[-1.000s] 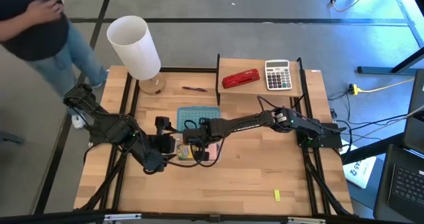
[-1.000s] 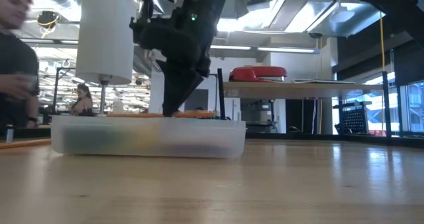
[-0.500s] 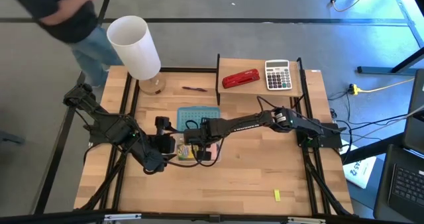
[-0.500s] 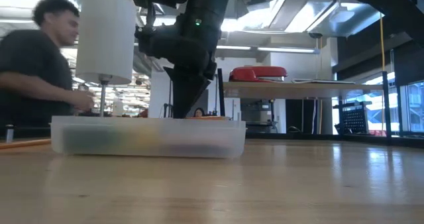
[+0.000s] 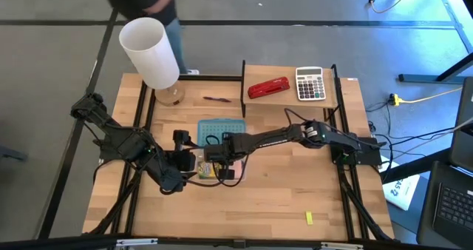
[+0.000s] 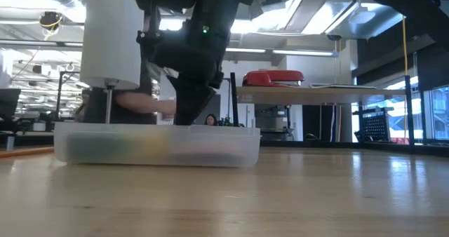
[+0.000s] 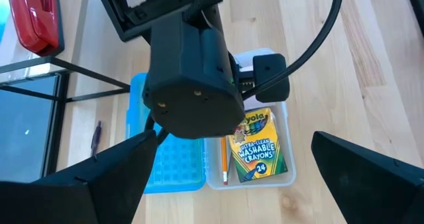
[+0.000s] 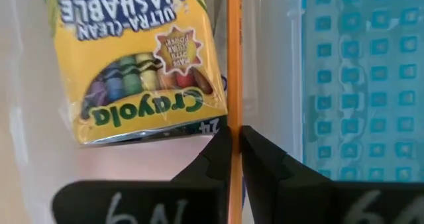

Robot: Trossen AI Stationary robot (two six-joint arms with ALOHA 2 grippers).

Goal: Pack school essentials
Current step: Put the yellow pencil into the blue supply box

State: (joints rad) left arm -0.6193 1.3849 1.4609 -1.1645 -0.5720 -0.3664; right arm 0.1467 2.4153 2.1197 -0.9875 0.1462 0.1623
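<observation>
Presently: right gripper (image 8: 234,159) clamped on orange pencil (image 8: 234,65) inside clear bin (image 7: 281,177), beside crayon box (image 8: 136,58). Risk if released tilted: pencil propped on bin wall, rolling out. Left gripper (image 7: 218,177) hovering above, spread wide, empty.

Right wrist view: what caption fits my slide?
Right gripper pinches an orange pencil beside the crayon box inside the clear bin.
</observation>
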